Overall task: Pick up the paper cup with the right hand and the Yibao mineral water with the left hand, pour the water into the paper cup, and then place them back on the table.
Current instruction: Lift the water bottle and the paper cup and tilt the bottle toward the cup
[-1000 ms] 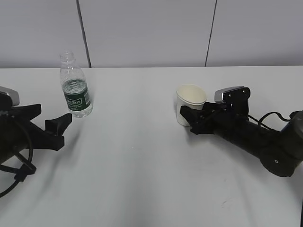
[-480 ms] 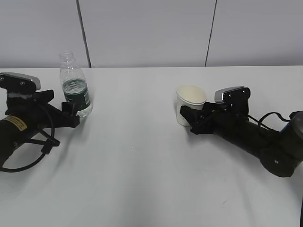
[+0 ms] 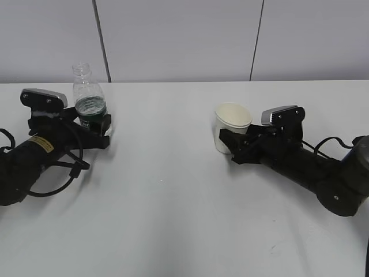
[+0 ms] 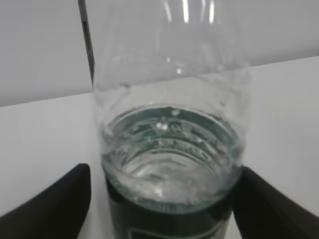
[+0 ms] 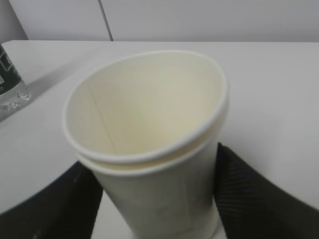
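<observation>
Item one, the Yibao mineral water (image 3: 91,109): small clear ribbed plastic bottle, capless neck, dark green label, upright at far left of the table (image 3: 173,190), a smooth white matt top; we see water standing partway up. The left hand (image 3: 95,124), black with yellow sticker, has its fingers (image 4: 55,199) spread either side of the label; whether they touch it we cannot tell. Item two, the paper cup (image 3: 232,127): plain white, tapered, rolled rim, cream inside, seemingly doubled, upright right of centre; the right hand (image 3: 233,147) brackets its lower wall, jaws apart, contact we cannot tell
</observation>
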`<state>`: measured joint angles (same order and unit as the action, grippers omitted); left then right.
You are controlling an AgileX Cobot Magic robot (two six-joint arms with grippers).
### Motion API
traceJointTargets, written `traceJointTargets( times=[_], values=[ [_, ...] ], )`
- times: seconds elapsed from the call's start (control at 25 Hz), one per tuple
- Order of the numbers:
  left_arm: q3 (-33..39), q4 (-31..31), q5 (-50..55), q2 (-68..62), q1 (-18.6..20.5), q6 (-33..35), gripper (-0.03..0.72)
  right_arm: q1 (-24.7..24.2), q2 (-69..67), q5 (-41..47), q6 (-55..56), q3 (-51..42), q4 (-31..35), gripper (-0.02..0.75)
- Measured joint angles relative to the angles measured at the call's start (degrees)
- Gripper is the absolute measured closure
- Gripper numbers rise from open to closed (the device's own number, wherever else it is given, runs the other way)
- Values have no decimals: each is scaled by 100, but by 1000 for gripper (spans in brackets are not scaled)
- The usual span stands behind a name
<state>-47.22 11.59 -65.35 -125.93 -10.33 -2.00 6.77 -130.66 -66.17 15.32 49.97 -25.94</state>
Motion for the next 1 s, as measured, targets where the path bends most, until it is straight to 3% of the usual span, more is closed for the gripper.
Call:
traceJointTargets(
  times=[0.44, 0.64, 1.0],
  values=[
    [-478, 0, 2, -304, 0, 0, 174, 0, 0, 0, 0, 9, 0, 218],
    [-484, 23, -3, -304, -6, 0, 309, 0, 0, 0, 0, 9, 0, 218],
    [-484, 260, -3, -304, -11, -11, 330, 0, 0, 0, 0, 9, -183, 218]
  ],
)
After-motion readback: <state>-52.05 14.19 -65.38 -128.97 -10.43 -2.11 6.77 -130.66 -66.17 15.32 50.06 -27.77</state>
